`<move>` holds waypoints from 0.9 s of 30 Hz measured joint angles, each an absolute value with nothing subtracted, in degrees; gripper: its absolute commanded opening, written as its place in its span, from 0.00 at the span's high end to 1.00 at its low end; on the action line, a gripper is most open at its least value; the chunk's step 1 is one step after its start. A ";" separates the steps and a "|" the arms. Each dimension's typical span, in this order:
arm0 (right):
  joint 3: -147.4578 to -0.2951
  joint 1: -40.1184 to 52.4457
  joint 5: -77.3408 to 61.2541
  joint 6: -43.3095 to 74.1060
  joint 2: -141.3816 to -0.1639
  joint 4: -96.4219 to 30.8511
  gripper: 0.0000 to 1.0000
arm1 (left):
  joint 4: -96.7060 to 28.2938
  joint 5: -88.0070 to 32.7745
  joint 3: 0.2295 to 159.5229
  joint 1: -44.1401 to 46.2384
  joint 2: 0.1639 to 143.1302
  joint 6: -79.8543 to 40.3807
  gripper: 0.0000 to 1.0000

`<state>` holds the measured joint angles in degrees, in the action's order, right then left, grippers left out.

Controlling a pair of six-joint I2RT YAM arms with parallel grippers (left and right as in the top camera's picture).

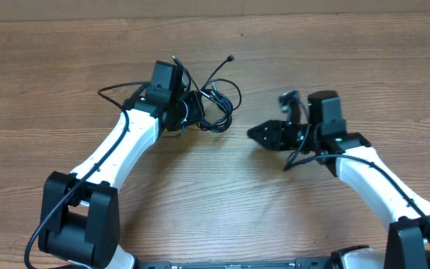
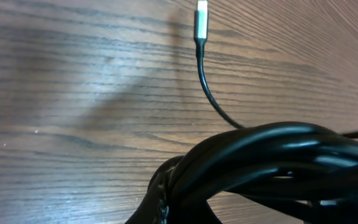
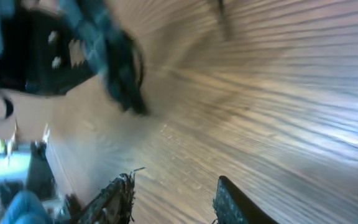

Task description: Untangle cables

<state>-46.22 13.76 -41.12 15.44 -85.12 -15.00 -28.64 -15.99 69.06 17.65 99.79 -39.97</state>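
The cables (image 1: pixel 216 104) hang as one bunch of thin black loops above the table's far middle, with one plug tip (image 1: pixel 231 57) sticking up and back. My left gripper (image 1: pixel 189 110) is at the bunch's left side and looks shut on it. In the left wrist view the black cables (image 2: pixel 272 155) fill the bottom right, hiding the fingers, and a silver plug (image 2: pixel 201 18) hangs above the wood. My right gripper (image 1: pixel 258 134) is open and empty, to the right of the bunch and apart from it. Its fingers (image 3: pixel 173 199) are spread, and the bunch (image 3: pixel 126 74) shows blurred beyond them.
The wooden table (image 1: pixel 222 209) runs across the whole view. A thicker black arm wire (image 1: pixel 114 90) loops out left of the left wrist. The right wrist view is blurred by motion.
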 measured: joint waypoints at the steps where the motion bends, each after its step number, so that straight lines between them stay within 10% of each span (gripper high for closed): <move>1: -46.22 14.85 -41.01 14.81 -85.12 -14.98 0.55 | -28.84 -15.64 69.06 17.65 99.79 -40.93 0.96; 27: -48.38 28.97 -11.57 8.27 -81.89 -5.58 0.39 | -30.46 -13.02 69.06 23.29 99.79 -48.10 0.96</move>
